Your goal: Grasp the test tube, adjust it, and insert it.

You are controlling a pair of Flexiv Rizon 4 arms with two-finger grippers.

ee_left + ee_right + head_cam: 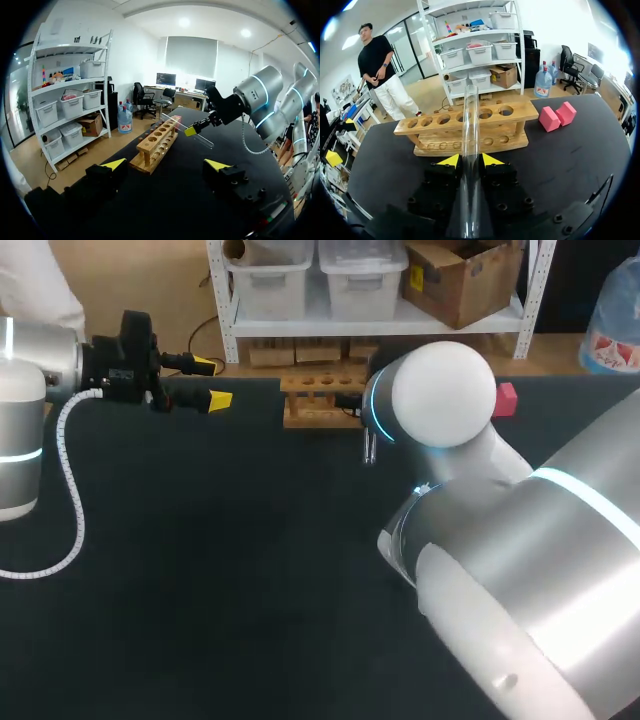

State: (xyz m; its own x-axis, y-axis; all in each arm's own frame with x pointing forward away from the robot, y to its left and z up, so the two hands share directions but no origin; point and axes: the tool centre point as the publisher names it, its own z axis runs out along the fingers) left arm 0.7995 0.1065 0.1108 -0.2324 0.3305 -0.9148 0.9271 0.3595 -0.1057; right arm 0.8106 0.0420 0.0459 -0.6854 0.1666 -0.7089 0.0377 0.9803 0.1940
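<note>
Black table (200, 590): dark matte top; the wooden rack stands at its far edge.
Right arm (520, 540): silver, comes in on the near side of the rack, wrist close to the rack's right half.
Left arm (30, 390): silver, well off the rack's left end.
Wooden rack (465, 127): upright, a row of round holes along the top, none filled.
Left gripper (166, 164): fingers spread wide with nothing between them, aimed at the rack's left end.
Right gripper (469, 160): yellow tips clamped on the test tube from both sides, just in front of the rack.
Pink blocks (556, 116): two, touching each other, on the table beside the rack's right end.
Test tube (469, 150): clear glass, held tilted above the table, near the rack and in no hole.
</note>
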